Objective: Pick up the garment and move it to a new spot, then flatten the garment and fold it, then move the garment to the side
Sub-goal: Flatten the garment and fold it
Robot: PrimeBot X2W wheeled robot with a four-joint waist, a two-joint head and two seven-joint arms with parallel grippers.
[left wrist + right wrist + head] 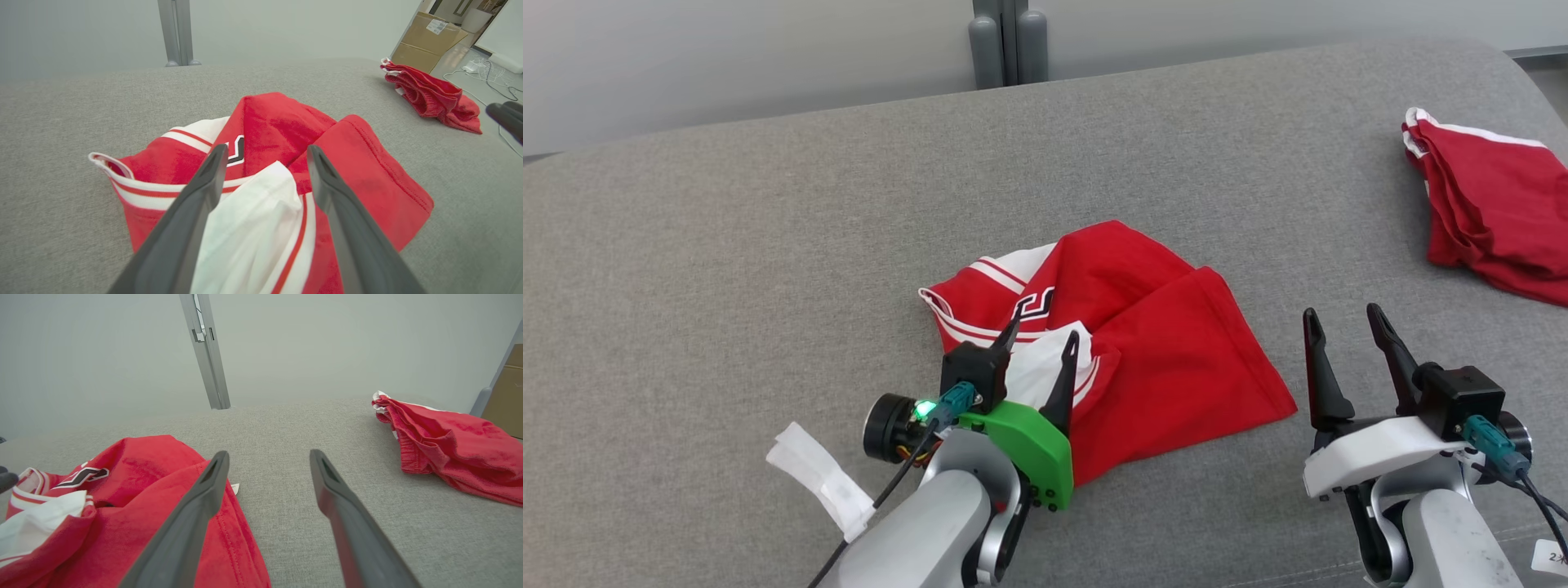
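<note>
A crumpled red garment [1143, 343] with white sleeves and striped trim lies in the middle of the grey padded surface [768, 245]. My left gripper [1041, 335] is open over the garment's near left part, its fingers either side of a white sleeve fold [249, 220]. In the left wrist view the garment [278, 130] spreads ahead of the gripper [267, 153]. My right gripper [1343, 314] stands open to the right of the garment, above bare surface. The right wrist view has the garment [135, 473] at the lower left, its edge under the left finger, gripper [269, 455] open with nothing in it.
A second red garment [1494, 204] lies bunched at the far right edge of the surface. A white tag [821, 478] hangs by my left forearm. A grey post [1007, 41] stands behind the surface. Cardboard boxes [429, 41] and cables sit on the floor beyond.
</note>
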